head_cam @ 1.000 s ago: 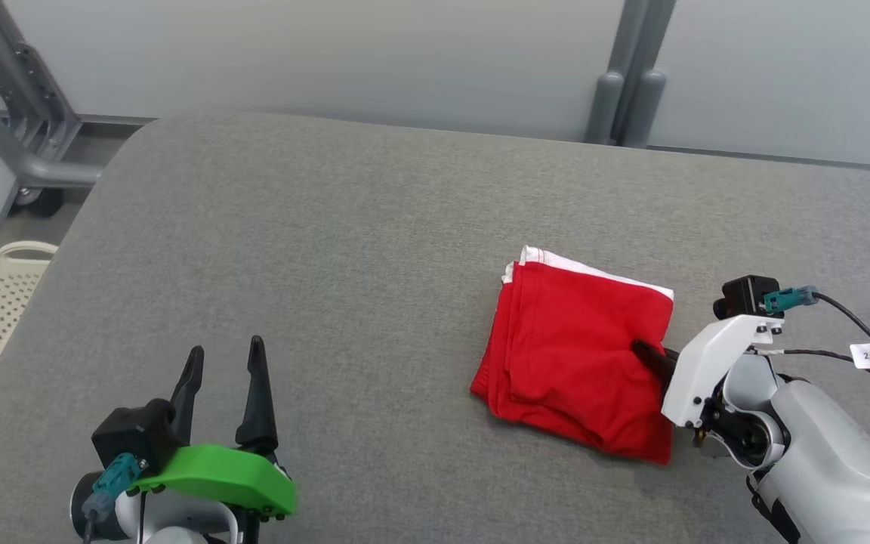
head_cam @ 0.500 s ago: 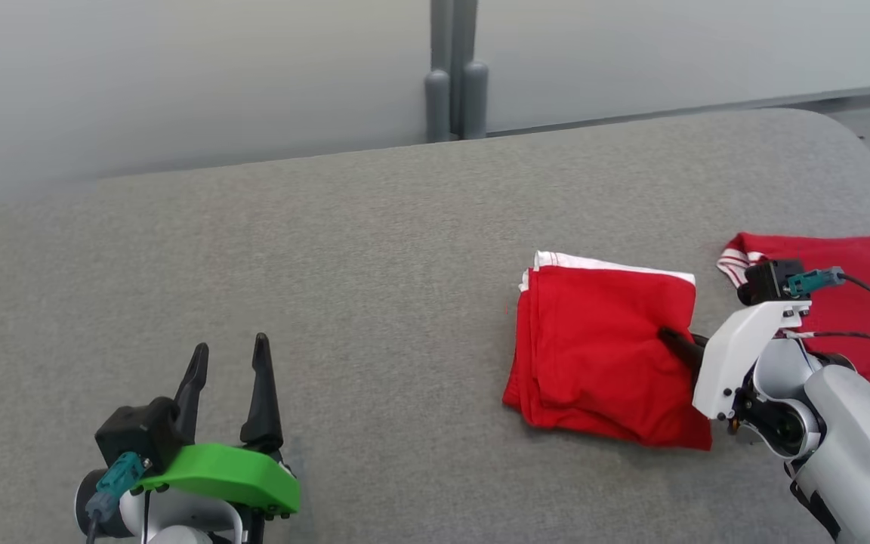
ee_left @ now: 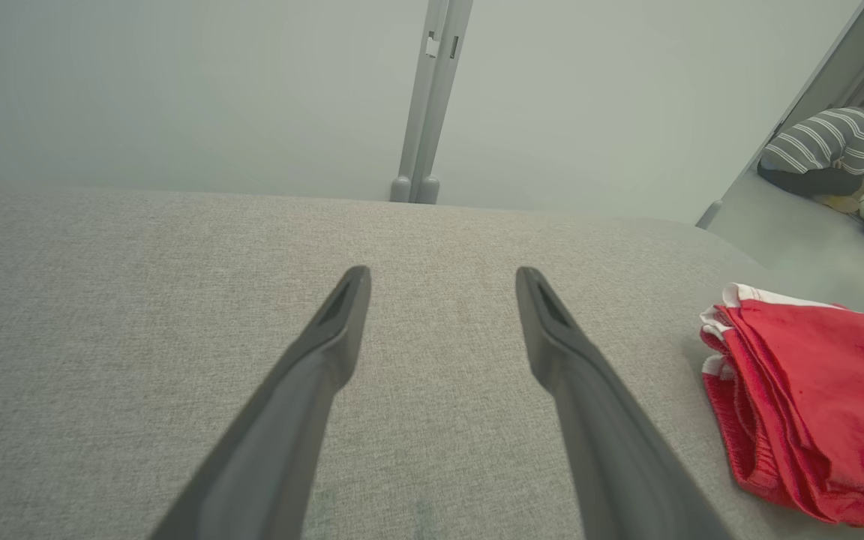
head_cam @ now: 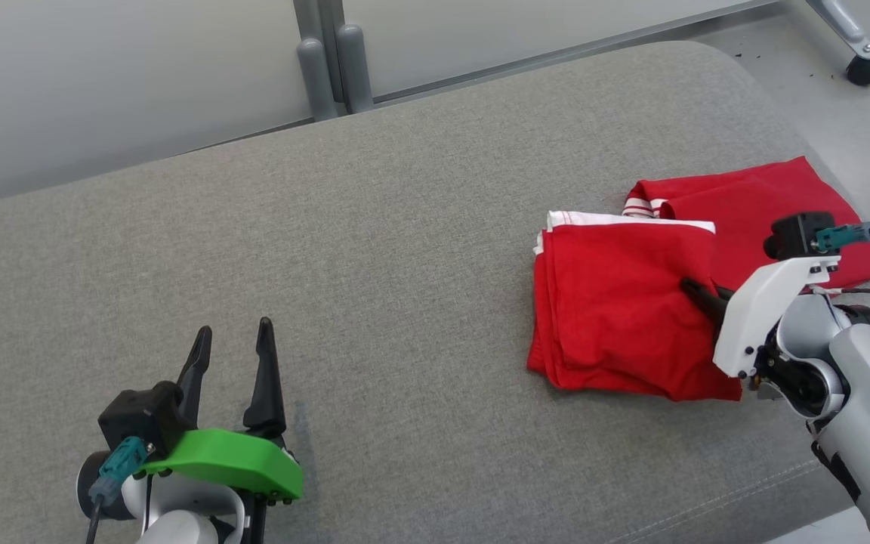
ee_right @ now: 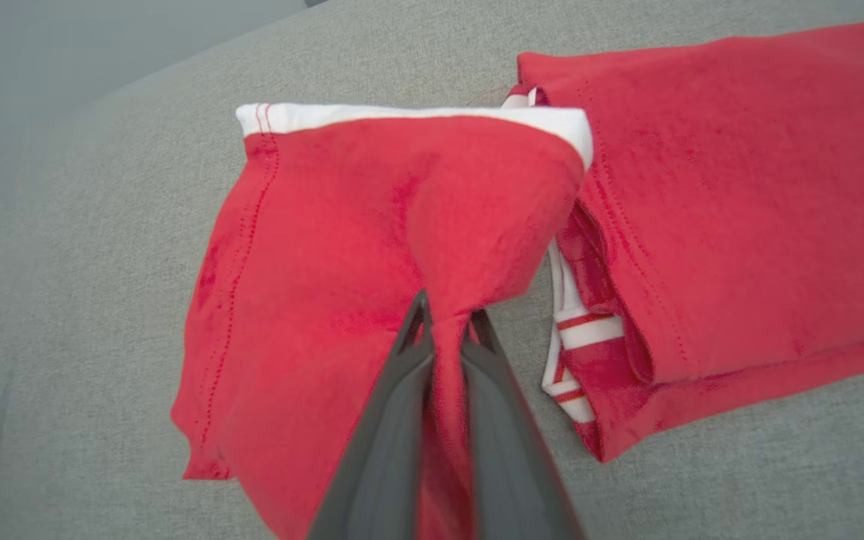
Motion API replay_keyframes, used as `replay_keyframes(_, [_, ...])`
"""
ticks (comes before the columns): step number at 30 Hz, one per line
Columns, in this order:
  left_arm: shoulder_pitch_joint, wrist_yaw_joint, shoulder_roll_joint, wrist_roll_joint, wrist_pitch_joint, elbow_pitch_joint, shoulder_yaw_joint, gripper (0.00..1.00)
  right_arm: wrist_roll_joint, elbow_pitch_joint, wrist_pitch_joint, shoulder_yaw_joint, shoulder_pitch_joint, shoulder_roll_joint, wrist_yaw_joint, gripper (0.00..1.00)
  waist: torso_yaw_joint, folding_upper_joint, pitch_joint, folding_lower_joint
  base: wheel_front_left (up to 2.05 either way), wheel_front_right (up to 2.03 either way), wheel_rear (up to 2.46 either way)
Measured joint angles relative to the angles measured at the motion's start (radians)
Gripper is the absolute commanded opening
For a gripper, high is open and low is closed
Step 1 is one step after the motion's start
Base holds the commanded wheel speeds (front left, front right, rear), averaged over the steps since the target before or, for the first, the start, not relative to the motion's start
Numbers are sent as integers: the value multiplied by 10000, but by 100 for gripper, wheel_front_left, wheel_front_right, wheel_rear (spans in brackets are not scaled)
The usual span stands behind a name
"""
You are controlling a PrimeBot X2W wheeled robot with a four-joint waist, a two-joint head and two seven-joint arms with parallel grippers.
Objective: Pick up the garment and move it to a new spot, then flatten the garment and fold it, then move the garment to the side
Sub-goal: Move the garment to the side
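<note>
A second red garment (head_cam: 760, 204) with a white-striped cuff is laid just to the right of the folded red garment (head_cam: 616, 310), which is found on the right part of the grey bench (head_cam: 405, 227). Whether the two touch cannot be told from the head view. Far beyond the garment, off the bench, a grey post (head_cam: 333, 60) and a caster wheel (head_cam: 865, 69) are seen. The right jaws are clamped on the garment's right edge, one dark finger (head_cam: 699, 295) being laid across the cloth. The left jaws are held wide apart over the bench, well to the left of the garment.

The grip is made plain in the right wrist view. A ridge of cloth is pinched between the fingers (ee_right: 394, 420) and drawn up, and the garment's white-hemmed corner is raised at the second garment's edge. In the left wrist view the garment's stacked layers are shown edge-on, and a person in a striped top (ee_left: 822, 150) is seated on the floor far beyond it.

Against the earlier frames, the head camera has been swung rightward, so the second garment is shown nearly whole. The grip and the left jaws are unchanged.
</note>
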Motion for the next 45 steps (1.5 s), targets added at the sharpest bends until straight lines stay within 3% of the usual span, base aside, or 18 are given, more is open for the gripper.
replay_keyframes(13, [-10, -12, -21, -2, -12, 59, -73, 100, -658, -52, 100, -113, -233, -407, 0, 0, 303, 0, -121, 0, 0, 0, 0])
replay_keyframes(30, [-144, 42, 36, 13, 19, -174, -153, 100, -1400, -1141, 1735, 155, -789, -2894, 2, 0, 576, 0, 173, 0, 0, 0, 0])
replay_keyframes(37, [-352, 29, 73, 136, 92, -230, -244, 100, -2284, -504, 863, 263, -1031, -3453, 2, 0, 882, 0, 447, 0, 0, 0, 0])
replay_keyframes(45, [-495, 36, 165, 217, 192, -272, -313, 100, -3041, 566, -485, 587, -1220, -3532, 4, 0, 1271, 0, 696, 0, 0, 0, 0])
